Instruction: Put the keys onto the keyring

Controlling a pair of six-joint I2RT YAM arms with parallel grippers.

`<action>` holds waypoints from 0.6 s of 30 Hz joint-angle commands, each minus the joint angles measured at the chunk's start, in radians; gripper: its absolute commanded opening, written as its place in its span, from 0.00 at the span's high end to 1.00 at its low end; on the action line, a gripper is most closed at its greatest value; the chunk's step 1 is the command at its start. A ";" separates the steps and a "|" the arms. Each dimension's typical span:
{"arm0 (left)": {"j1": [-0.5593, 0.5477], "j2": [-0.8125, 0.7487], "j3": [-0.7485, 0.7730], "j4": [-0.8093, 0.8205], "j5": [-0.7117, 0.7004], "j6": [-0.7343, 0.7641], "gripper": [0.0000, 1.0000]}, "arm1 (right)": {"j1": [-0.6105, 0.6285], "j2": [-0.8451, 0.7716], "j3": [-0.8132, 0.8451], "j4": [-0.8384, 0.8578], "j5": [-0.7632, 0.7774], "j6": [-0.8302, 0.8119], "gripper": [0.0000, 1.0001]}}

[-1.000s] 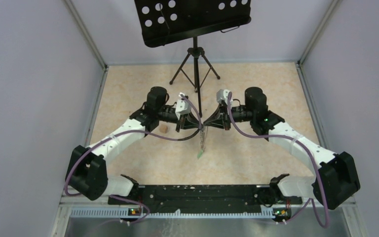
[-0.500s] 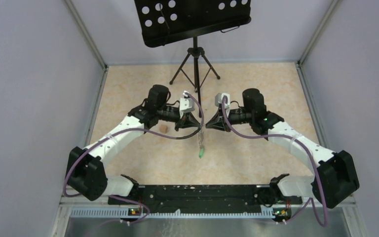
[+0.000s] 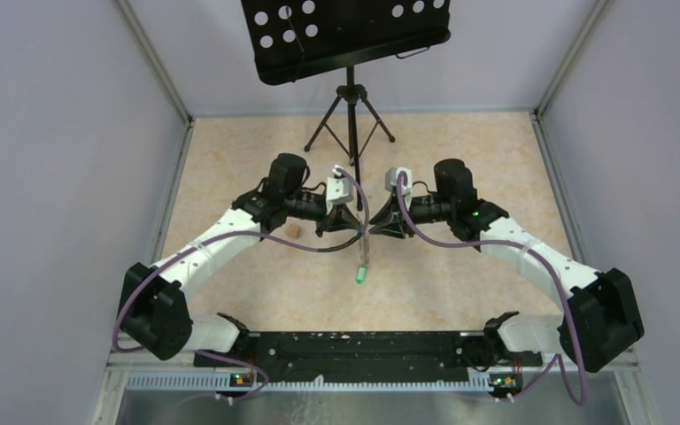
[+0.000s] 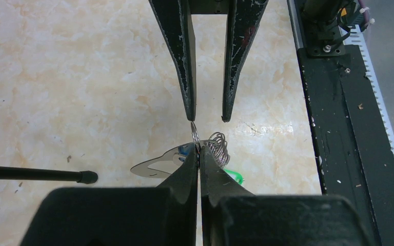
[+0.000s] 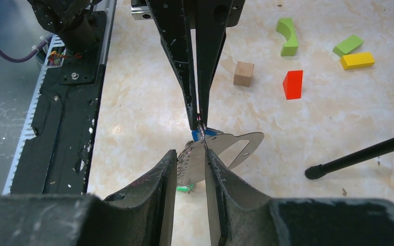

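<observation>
Top view first: the two arms meet nose to nose over the middle of the table. The left gripper (image 3: 356, 229) and right gripper (image 3: 373, 230) are tip to tip. A thin strand hangs from that spot, ending in the green tag (image 3: 359, 275). The bunch is off the table, but the jaw states cannot be read from up here.

Over to the left wrist: the left gripper (image 4: 199, 152) has its jaws pressed together on a small wire ring (image 4: 195, 133). Right at the pinch sit the keyring (image 4: 156, 165), a flat silvery loop, to the left, and a chain coil (image 4: 217, 146) to the right. A sliver of blue tag (image 4: 187, 149) shows between them. The right gripper (image 4: 209, 119) faces it, jaws spread, with one tip just at the wire ring.

Right wrist now: the right gripper (image 5: 187, 154) is spread around the chain coil (image 5: 187, 160), apparently gripping nothing. The keyring (image 5: 238, 145) lies just right of its fingers.

Progress: both tags hang in one cluster with the keyring, so this looks like a late stage. Whether the keys are truly threaded on cannot be told, since the metal keys are too small to pick out.
</observation>
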 commanded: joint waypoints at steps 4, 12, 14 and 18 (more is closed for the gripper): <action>-0.025 -0.014 0.021 0.036 0.023 -0.008 1.00 | 0.036 0.023 0.051 0.037 0.003 0.003 0.73; -0.027 -0.020 0.009 0.035 0.040 0.005 1.00 | 0.044 0.021 0.060 0.029 0.048 0.002 0.67; -0.027 -0.021 0.004 0.035 0.042 0.010 1.00 | 0.042 0.009 0.062 0.012 0.060 -0.018 0.67; -0.028 -0.029 -0.005 0.035 0.035 0.023 1.00 | 0.031 -0.018 0.061 -0.032 0.065 -0.061 0.67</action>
